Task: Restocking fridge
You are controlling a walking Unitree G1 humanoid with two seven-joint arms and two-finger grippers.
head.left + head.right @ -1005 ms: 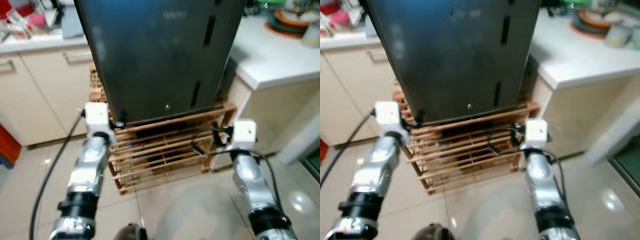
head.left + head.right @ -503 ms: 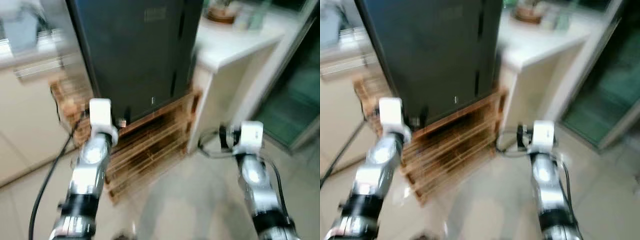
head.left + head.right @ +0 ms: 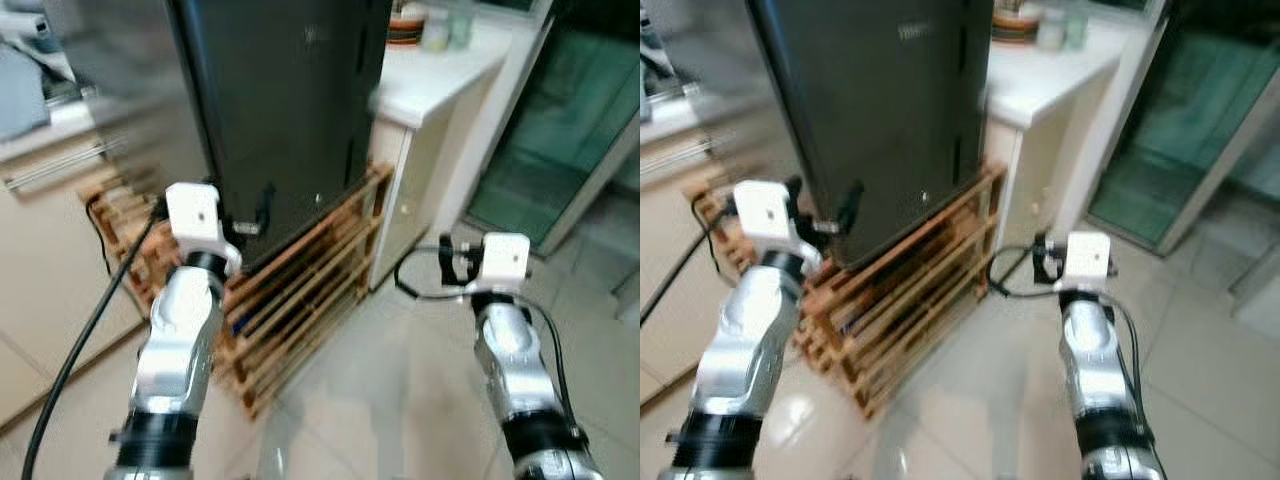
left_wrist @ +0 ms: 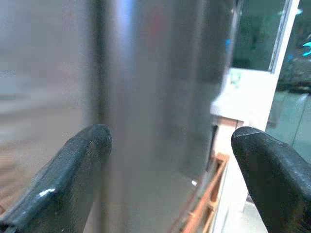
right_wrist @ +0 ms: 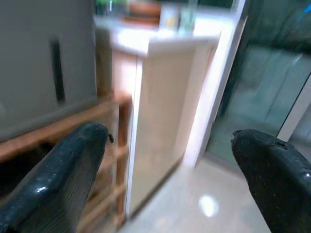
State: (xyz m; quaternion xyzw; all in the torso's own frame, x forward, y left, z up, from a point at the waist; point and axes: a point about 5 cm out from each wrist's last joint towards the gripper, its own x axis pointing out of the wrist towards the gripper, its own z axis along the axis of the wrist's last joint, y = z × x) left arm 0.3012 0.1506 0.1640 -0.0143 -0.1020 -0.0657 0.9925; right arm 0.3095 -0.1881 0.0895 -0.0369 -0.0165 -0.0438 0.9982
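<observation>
The fridge (image 3: 285,110), a dark upright unit, stands on a slatted wooden rack (image 3: 300,290) directly ahead, beside a white counter (image 3: 440,70) that carries dishes. The door is closed. The left gripper (image 4: 170,145) is raised just in front of the fridge's lower front; its fingers (image 4: 73,170) are spread wide and hold nothing. The right gripper (image 5: 170,145) is held over the tiled floor (image 3: 400,380), apart from the fridge, facing the rack corner and counter side, fingers (image 5: 267,170) likewise wide apart and empty.
</observation>
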